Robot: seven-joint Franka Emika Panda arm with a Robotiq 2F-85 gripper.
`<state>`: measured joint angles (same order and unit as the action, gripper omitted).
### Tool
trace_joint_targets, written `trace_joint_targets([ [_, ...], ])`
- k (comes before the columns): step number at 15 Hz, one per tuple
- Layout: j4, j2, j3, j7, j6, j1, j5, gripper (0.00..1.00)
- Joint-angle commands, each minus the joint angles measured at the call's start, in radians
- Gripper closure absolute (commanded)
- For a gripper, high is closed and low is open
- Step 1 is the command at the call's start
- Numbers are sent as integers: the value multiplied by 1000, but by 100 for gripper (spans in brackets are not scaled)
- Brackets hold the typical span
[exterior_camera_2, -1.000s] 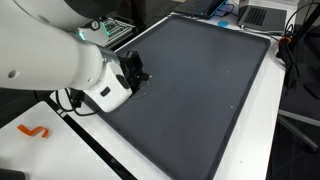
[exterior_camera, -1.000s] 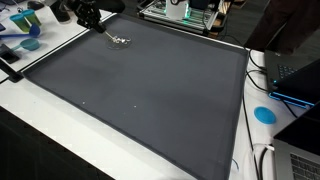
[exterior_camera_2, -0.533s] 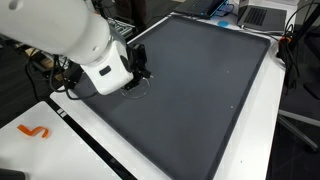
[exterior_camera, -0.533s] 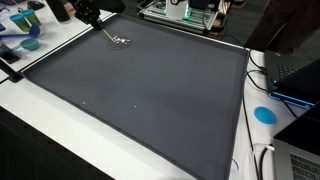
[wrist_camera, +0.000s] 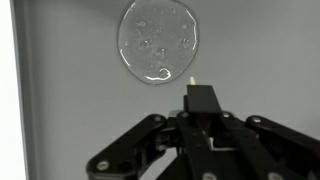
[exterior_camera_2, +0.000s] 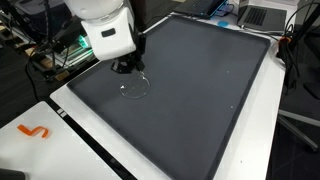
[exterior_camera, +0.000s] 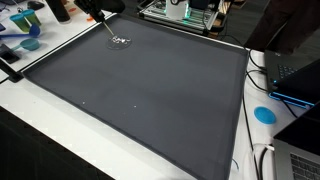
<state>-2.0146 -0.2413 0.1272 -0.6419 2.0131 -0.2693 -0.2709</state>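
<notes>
A small clear, crinkled round piece (wrist_camera: 158, 42) lies flat on the dark grey mat (wrist_camera: 70, 110), just ahead of my gripper (wrist_camera: 203, 92). The jaws are closed on something above the mat, and a tiny pale tip shows at their end; I cannot tell what it is. In an exterior view the gripper (exterior_camera_2: 125, 67) hangs a little above and beside the clear piece (exterior_camera_2: 135, 86), apart from it. In an exterior view the clear piece (exterior_camera: 121, 41) lies near the mat's far left corner, with the gripper (exterior_camera: 101, 18) at the top edge.
The grey mat (exterior_camera: 150, 95) covers most of a white table (exterior_camera: 40, 130). Blue dishes (exterior_camera: 25, 38) stand at the left, and a blue disc (exterior_camera: 264, 114) and a laptop (exterior_camera: 295, 75) at the right. An orange curled strip is on a neighbouring white table, with equipment behind.
The arm has risen. The gripper has lifted off the clear piece, which stays on the mat.
</notes>
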Motion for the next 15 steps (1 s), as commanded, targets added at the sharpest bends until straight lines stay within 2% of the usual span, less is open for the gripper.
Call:
trace_joint_targets([
  [1, -73, 84, 9, 142, 23, 43, 117, 96],
  [9, -137, 213, -5, 345, 34, 105, 241, 96],
  [15, -170, 288, -7, 420, 32, 126, 285, 96],
])
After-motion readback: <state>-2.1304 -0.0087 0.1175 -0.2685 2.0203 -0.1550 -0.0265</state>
